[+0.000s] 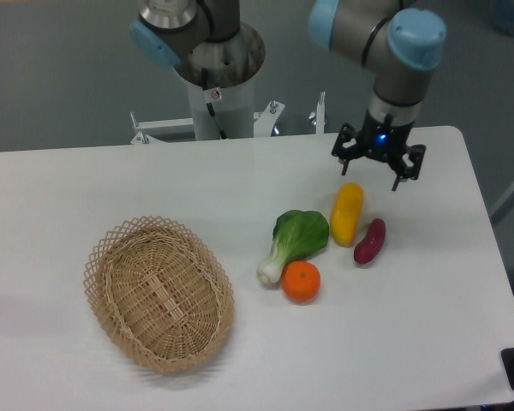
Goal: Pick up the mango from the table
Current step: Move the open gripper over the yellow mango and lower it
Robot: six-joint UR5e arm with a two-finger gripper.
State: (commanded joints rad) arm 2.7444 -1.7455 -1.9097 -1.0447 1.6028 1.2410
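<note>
The mango (346,214), a smooth yellow elongated fruit, lies on the white table (111,180) right of centre, its long axis running roughly front to back. My gripper (373,175) hangs well above the table, behind the mango's far end, slightly to its right. Its black fingers (343,168) are spread wide, so it is open and holds nothing.
A purple sweet potato (370,241) lies right beside the mango. A green leafy vegetable (293,241) touches the mango's left side, with a round orange (301,281) in front of it. A wicker basket (158,291) sits at the front left. The arm's base (216,68) stands behind the table.
</note>
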